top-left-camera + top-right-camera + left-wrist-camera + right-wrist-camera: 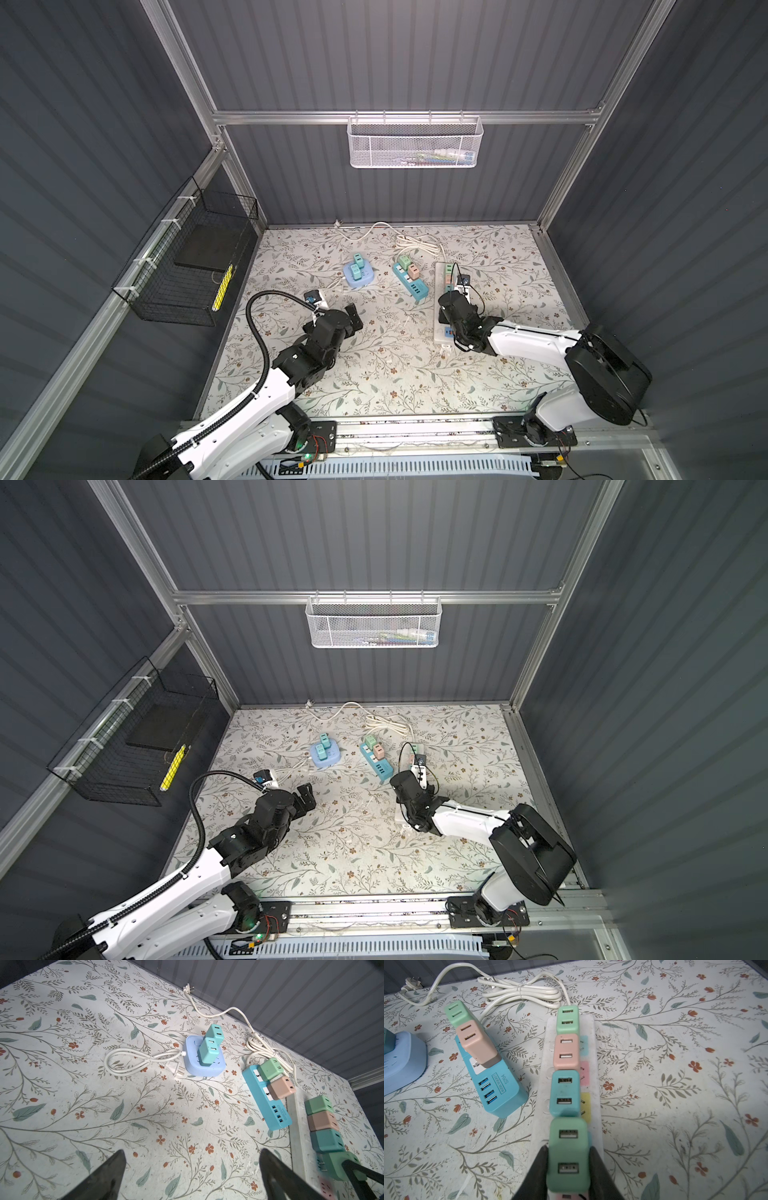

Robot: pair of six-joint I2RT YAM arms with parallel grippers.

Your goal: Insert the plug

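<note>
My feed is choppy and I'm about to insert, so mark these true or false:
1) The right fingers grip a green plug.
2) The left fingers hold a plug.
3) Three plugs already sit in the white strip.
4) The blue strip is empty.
1) True: the fingers of the right gripper are shut on the held green plug.
2) False: the left gripper is open and empty.
3) True: the white strip carries a far green plug, pink plug and teal plug.
4) False: the blue strip holds a light green plug and a beige plug.
</note>
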